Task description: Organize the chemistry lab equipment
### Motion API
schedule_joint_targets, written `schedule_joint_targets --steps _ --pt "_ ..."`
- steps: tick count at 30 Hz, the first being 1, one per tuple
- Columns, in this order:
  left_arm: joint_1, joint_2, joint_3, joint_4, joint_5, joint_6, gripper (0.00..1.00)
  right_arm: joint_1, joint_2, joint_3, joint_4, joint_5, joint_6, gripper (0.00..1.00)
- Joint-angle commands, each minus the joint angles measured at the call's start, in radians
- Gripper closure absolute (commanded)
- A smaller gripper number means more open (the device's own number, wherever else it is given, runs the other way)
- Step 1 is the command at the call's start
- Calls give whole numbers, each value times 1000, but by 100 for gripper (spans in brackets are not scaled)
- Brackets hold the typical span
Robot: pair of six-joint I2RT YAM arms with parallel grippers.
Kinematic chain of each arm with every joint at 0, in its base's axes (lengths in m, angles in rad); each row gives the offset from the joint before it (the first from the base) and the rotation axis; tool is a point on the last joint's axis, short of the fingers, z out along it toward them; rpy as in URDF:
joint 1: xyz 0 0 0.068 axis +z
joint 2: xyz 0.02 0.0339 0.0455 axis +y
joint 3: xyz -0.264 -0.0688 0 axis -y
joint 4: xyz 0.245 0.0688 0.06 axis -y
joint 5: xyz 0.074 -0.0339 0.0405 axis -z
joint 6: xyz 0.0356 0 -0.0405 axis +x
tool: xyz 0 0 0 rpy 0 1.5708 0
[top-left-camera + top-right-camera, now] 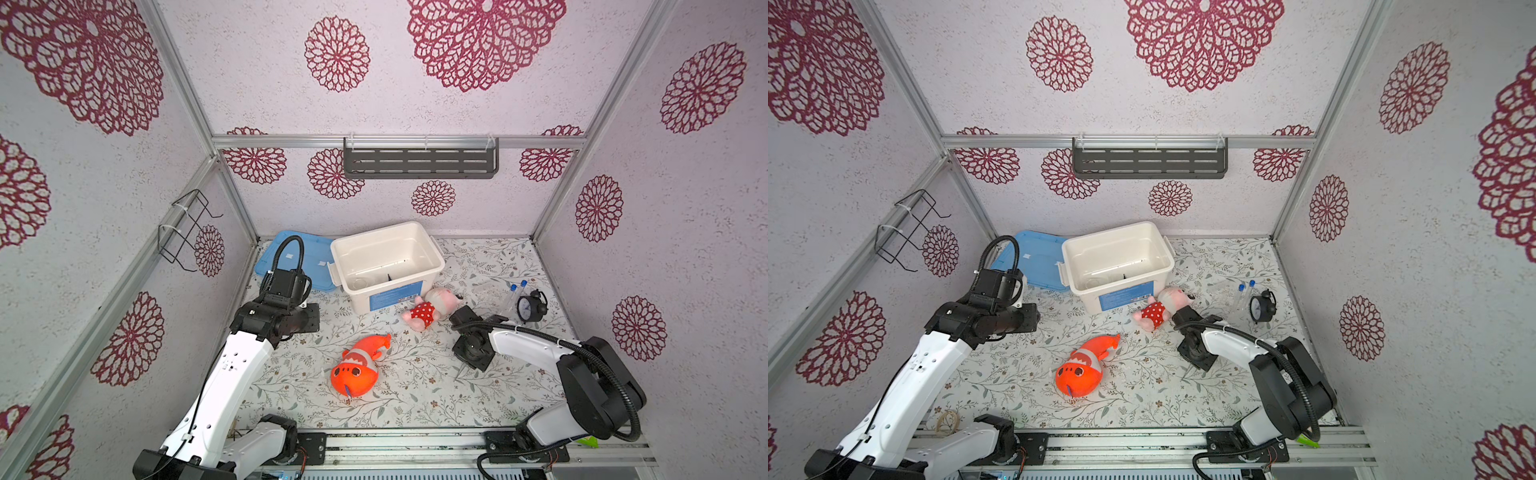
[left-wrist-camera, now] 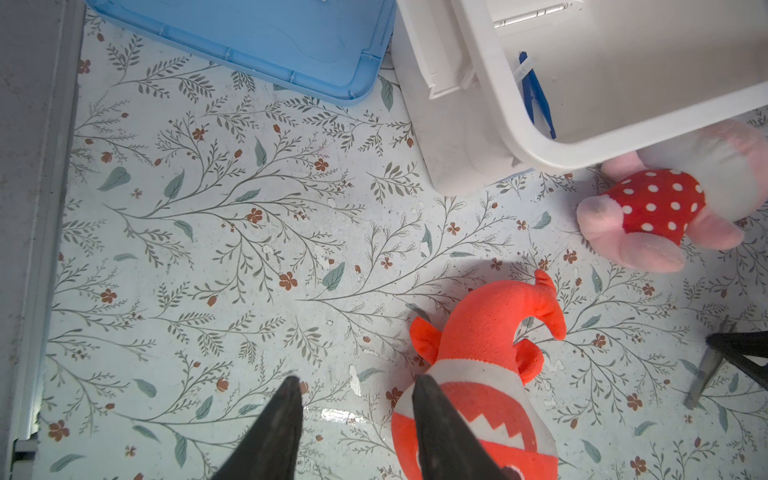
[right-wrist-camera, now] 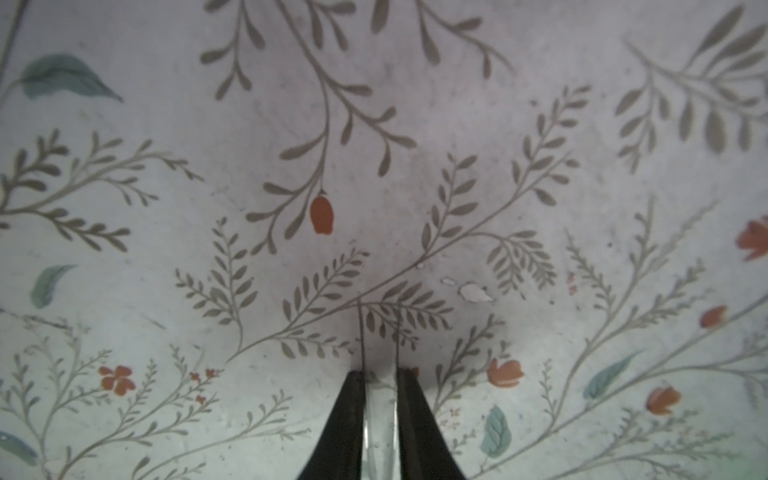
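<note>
Pinching slim tool (image 3: 378, 340) (blurry) — right gripper (image 3: 380, 376).

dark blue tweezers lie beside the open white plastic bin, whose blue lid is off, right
No. The dark blue tweezers lie inside the open white plastic bin, not beside it; its blue lid is off. The left wrist view shows this.

Orange plush fish (image 1: 359, 368) centre; pink doll (image 1: 428, 309) (red dotted dress) behind it; black alarm clock (image 1: 530, 307) far right.
</note>
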Motion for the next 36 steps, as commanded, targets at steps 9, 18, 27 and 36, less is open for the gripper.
schedule_joint_targets --steps 9,18,27,36 --pt "10 11 6 27 -20 19 52 27 12 62 -12 18 -11 88" --pt "10 35 0 43 55 -5 50 74 -7 114 -23 68 -59 91" --pt "8 56 38 76 236 8 44 76 -52 184 23 9 -23 94" --pt "-3 102 98 143 469 -11 36 76 -56 299 129 -40 -4 95"
